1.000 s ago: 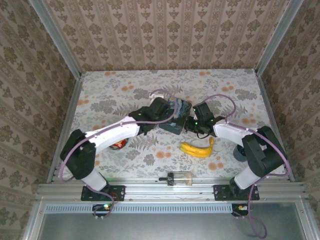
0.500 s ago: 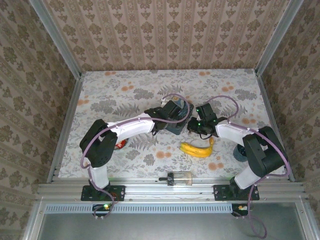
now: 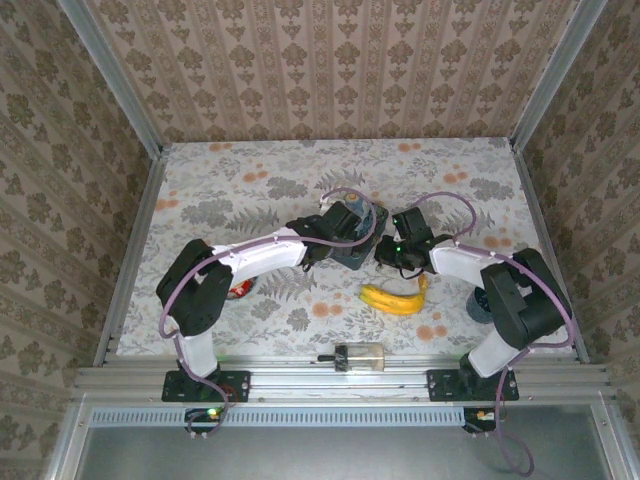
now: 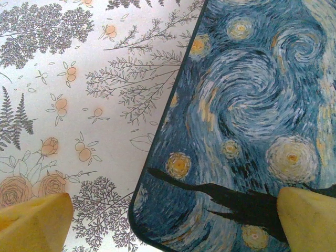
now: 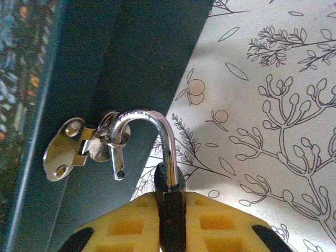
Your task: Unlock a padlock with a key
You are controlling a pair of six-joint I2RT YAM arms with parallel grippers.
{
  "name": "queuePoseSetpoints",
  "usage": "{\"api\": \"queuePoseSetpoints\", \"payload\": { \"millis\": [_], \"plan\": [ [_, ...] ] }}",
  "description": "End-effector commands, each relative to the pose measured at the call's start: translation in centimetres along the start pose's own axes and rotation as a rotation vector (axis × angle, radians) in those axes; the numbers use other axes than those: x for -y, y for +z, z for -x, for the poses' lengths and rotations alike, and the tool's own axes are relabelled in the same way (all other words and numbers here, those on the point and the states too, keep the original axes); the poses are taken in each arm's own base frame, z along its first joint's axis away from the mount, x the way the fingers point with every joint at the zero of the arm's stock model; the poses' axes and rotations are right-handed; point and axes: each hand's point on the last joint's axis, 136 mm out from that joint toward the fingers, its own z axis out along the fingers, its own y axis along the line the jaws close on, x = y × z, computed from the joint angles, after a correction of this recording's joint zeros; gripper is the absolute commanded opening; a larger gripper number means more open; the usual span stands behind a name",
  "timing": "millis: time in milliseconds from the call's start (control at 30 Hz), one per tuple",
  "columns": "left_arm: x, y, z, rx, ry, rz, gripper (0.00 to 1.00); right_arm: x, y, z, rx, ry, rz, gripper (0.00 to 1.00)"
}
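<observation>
Two bananas lie near tin (image 4: 241, 105) and padlock (image 5: 169, 184).

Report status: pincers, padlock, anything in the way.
Right pincer shut on padlock. Shackle open, hooked through tin box hasp. Left pincer open, straddling box lid edge. No obstruction seen.

Pose: left arm (image 3: 250, 258) stretched forward and inward, left hand (image 4: 173, 220) pointing down at the worktop, fingers spread wide. The right arm (image 3: 470, 265) is folded at the elbow, forearm reaching inward. The right hand (image 5: 170, 228) has its pads clamped on the padlock (image 5: 169, 184) body.
</observation>
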Motion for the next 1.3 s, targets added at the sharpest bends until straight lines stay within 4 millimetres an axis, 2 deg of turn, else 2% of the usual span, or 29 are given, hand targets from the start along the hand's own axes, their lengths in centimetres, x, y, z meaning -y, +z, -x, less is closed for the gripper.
{"api": "queuePoseSetpoints", "payload": {
  "millis": [0, 67, 300, 533, 833, 1267],
  "plan": [
    [-2.9, 0.8, -4.2, -0.138, 0.061, 0.09, 1.0, 1.8, 0.6, 0.7, 0.026, 0.046, -0.055, 0.06],
    [-2.8, 0.9, -4.2, -0.14, 0.058, 0.087, 1.0, 1.7, 0.8, 0.9, 0.04, 0.062, -0.043, 0.0],
    [-2.6, 0.9, -4.5, -0.145, 0.054, 0.073, 1.0, 1.6, 1.4, 2.3, 0.131, 0.097, 0.001, 0.0],
    [-2.6, 1.1, -5.0, -0.155, 0.053, 0.068, 0.91, 1.1, 1.2, 3.9, 0.254, 0.139, 0.067, 0.0],
    [-2.4, 1.2, -5.3, -0.16, 0.055, 0.057, 0.88, 0.2, 1.2, 5.8, 0.327, 0.203, 0.113, 0.0],
    [-2.6, 1.2, -5.8, -0.167, 0.047, 0.05, 0.83, 0.2, 1.2, 6.8, 0.365, 0.262, 0.121, 0.0]
  ]
}}
